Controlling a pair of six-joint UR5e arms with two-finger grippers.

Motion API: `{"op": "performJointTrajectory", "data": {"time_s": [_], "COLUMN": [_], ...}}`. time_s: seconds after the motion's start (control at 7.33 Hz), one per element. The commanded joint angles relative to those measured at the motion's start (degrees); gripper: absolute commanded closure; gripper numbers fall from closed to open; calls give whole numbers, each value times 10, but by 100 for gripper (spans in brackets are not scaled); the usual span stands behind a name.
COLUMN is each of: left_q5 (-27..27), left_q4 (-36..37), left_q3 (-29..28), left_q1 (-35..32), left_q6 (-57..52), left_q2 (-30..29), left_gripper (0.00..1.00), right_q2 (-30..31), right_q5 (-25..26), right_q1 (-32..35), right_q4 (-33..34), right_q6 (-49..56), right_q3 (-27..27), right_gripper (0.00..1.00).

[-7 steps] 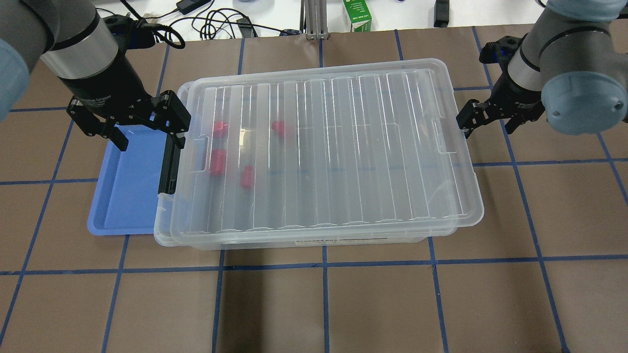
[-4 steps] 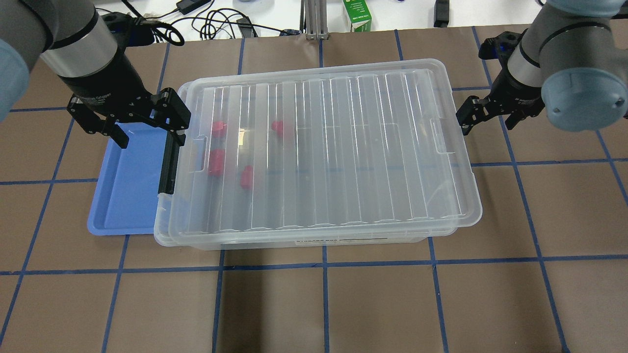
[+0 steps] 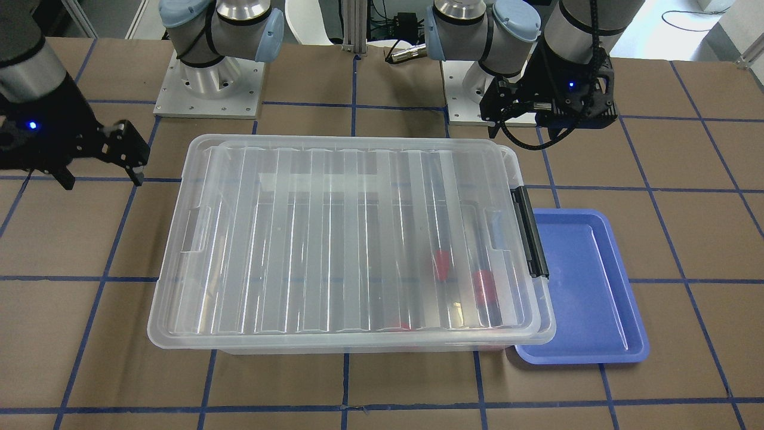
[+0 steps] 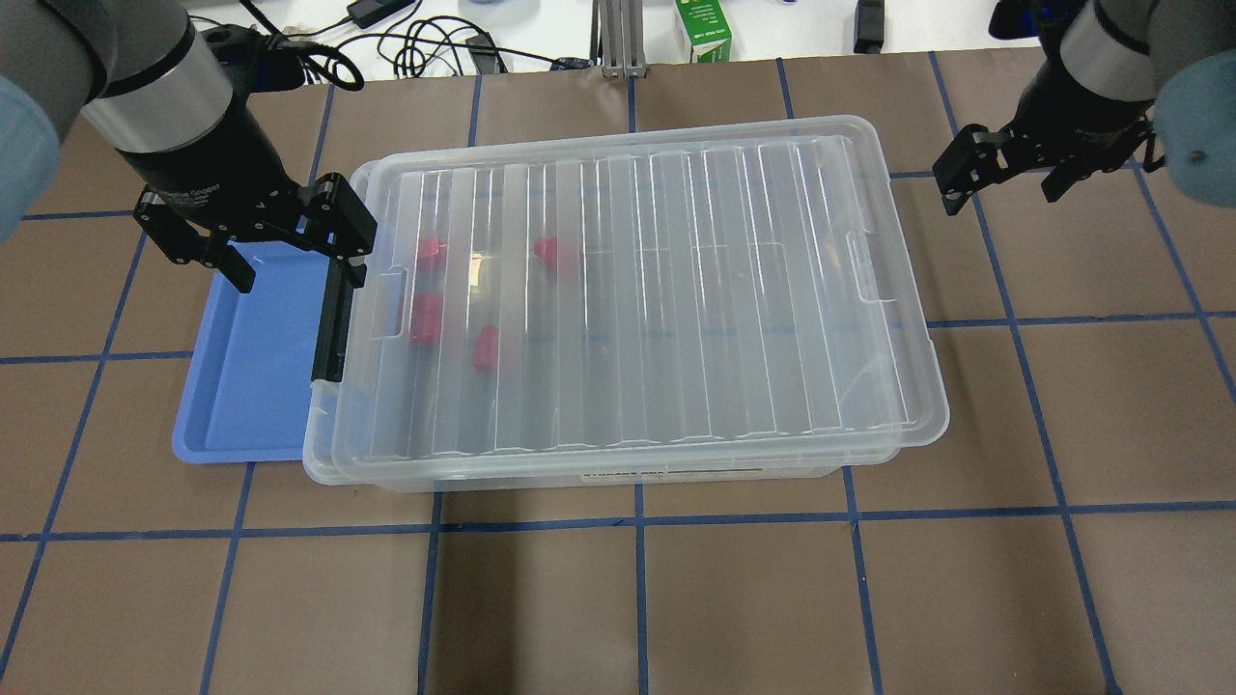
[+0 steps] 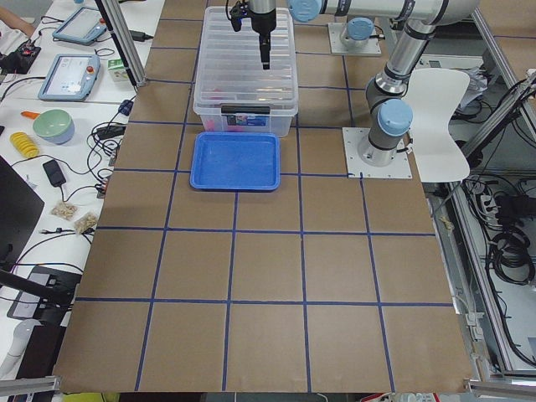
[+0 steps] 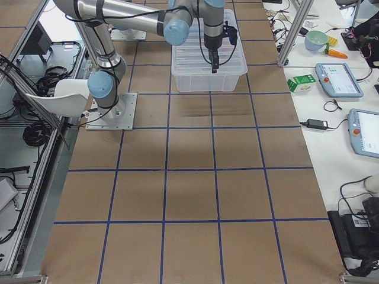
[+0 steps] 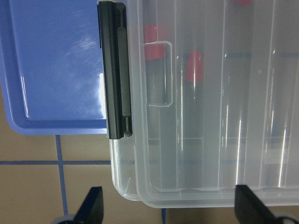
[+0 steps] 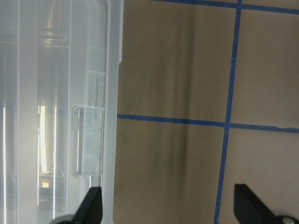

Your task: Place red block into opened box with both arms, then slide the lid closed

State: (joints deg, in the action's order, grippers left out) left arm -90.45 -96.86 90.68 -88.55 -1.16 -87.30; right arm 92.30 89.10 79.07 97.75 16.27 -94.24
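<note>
Lid (image 4: 628, 290) lying over the box (image 4: 618, 479) — my left gripper (image 4: 294, 273) and right gripper (image 4: 1002, 198) both spread wide, empty, one beside each short end

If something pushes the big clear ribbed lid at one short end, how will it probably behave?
The translucent ribbed plastic lid probably slides easily: it lies shifted, not seated, on the clear plastic box, glossy plastic on plastic. Its ribs and raised rim suggest fair stiffness. An off-centre push may turn it.

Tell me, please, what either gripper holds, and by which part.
Nothing is held: the left gripper and the right gripper are both open and empty.
</note>
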Motion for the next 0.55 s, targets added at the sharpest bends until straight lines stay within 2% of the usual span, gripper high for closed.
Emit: {"op": "performJointTrajectory", "data": {"time_s": [0.0,0.27,0.41], "left_q5": [-1,-1,-1], "left_q4": [0,0,0], "left_q3": [1,1,1], "left_q1": [0,0,0], "left_q6": [-1,0,0], "left_q2": [0,-1,-1], "left_gripper": [0,0,0], "right_q2": [47,53,51], "right_q5": [-1,-2,5], "right_q1": [0,18,59], "right_q4": [-69,-75,-76], "right_q6": [2,0,-17], "right_q3": [11,16,21], "right_gripper": [0,0,0]}}
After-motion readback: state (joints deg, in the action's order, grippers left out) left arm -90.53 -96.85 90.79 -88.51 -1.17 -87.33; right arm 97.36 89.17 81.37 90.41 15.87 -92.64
